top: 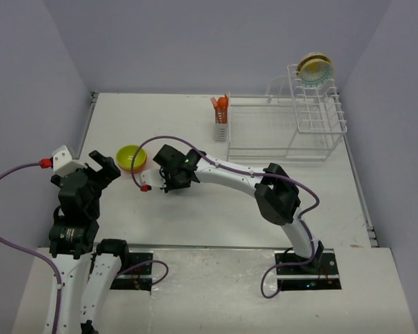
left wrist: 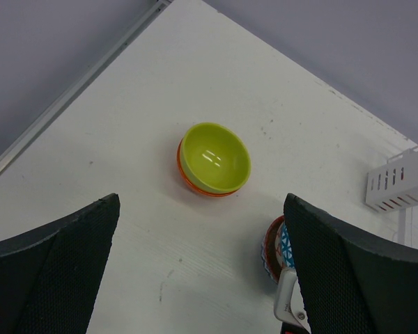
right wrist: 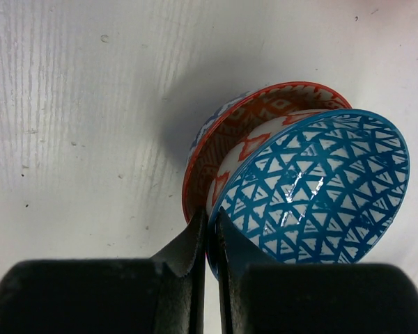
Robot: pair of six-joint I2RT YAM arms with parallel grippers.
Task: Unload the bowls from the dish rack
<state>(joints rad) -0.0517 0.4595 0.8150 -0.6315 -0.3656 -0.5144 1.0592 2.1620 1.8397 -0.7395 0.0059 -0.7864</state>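
From above, we see the dish rack (top: 320, 111) at the far right of the table (top: 216, 223). A cream bowl (top: 315, 69) stands on edge at the top of its taller section, and orange utensils (top: 221, 104) sit in the cutlery basket (top: 221, 130) at its left end. The lime-green bowl (top: 132, 157) sits on the table, well apart from the rack. The right gripper (top: 155, 184) reaches across to just beside it, with a small red-and-white shape at its tip that is too small to name in this view. The left gripper (top: 103, 171) hangs to the left of the lime-green bowl, its fingers spread wide with nothing between them.

In the left wrist view, the lime-green bowl rests upright inside an orange bowl (left wrist: 189, 182) on the table, beyond the parted fingers (left wrist: 63, 264).

In the right wrist view, the fingers (right wrist: 184, 254) are clenched tight on a rim. The blue patterned bowl (right wrist: 320, 188) is nested in the orange-red bowl (right wrist: 237, 129), and is tipped on edge, while the orange-red bowl sits upright on the table. The pinch seems to take only the blue bowl's rim, though we cannot be sure
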